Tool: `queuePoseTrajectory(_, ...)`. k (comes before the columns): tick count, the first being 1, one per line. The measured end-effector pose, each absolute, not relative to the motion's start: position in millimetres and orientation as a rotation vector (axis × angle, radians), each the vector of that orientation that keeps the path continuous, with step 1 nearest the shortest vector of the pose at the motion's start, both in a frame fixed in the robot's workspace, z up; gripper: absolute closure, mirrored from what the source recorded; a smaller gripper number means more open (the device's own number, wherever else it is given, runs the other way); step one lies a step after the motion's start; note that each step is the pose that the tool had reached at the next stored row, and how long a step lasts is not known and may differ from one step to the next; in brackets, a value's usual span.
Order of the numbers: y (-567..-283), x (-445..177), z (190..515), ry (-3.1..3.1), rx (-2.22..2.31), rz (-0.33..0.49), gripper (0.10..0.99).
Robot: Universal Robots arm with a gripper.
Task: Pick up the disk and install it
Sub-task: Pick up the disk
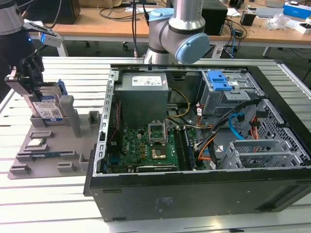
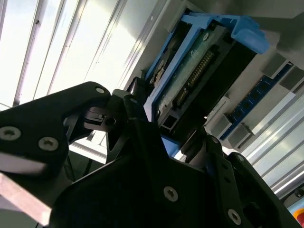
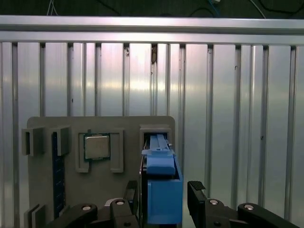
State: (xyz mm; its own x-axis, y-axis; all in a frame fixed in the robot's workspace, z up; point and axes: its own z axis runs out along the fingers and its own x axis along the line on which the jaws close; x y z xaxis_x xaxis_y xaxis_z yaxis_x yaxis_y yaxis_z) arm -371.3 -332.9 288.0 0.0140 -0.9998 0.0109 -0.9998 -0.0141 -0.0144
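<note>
Right now the gripper (image 3: 164, 188) straddles the disk (image 3: 162, 173), which stands on edge in its slot of the grey holder tray (image 3: 128, 124). In the first wrist view the jaws stand apart, one beside each broad face. A thin gap shows on at least one side, so I judge them not yet clamped. The disk's thin dimension spans jaw to jaw, and its upper edge runs crosswise to their closing line. The computer case (image 1: 194, 194) sits well apart from the jaws.
</note>
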Motion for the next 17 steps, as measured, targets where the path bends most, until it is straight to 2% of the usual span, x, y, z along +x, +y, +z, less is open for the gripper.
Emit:
queuePoseTrajectory(5,-332.9,-371.4,288.1,2.204,-2.235,-0.028,0.565)
queuePoseTrajectory(6,-332.9,-371.4,288.0,2.204,-2.235,-0.028,0.627)
queuePoseTrajectory(7,-332.9,-371.4,288.0,2.204,-2.235,-0.028,0.627)
queuePoseTrajectory(9,-332.9,-371.5,288.0,2.204,-2.235,-0.028,0.722)
queuePoseTrajectory(17,-332.9,-371.7,288.0,2.204,-2.235,-0.028,0.722)
